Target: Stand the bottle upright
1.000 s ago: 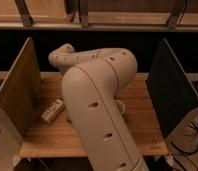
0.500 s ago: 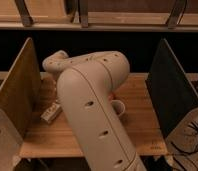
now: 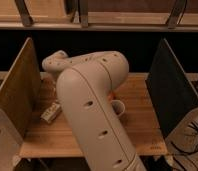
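One whitish bottle (image 3: 51, 112) lies on its side on the wooden surface (image 3: 138, 96), label unreadable to me; my gripper sits hidden behind the arm (image 3: 92, 112), fingers apart.

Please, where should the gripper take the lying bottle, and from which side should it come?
Probably across the middle of the bottle, coming from above: it lies on its side on the table, long axis slanting, with the wooden side panel close beside it. The gripper is hidden behind the arm.
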Controlling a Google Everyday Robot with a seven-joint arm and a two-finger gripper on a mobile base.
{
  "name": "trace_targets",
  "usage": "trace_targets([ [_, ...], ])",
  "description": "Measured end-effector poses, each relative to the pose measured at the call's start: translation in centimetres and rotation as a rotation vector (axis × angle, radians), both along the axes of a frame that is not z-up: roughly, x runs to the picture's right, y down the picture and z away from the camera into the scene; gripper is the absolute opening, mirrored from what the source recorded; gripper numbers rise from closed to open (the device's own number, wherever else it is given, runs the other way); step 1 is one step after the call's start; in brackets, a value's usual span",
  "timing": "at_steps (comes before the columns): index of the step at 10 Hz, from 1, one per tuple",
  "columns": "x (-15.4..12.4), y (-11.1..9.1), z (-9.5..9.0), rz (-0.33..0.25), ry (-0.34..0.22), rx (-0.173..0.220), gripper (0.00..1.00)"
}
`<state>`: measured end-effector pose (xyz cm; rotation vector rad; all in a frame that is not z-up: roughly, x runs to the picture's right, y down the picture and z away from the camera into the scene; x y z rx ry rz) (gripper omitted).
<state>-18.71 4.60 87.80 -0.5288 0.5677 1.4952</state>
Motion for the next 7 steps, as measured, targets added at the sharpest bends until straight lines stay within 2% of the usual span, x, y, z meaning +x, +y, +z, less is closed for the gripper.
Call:
trace_targets([
  [4,-3.1,1.6,1.3,-0.051,-0.028,-0.026,0.80],
  [7,-4.8,2.2,2.3,-0.057,-0.049,-0.038,0.80],
])
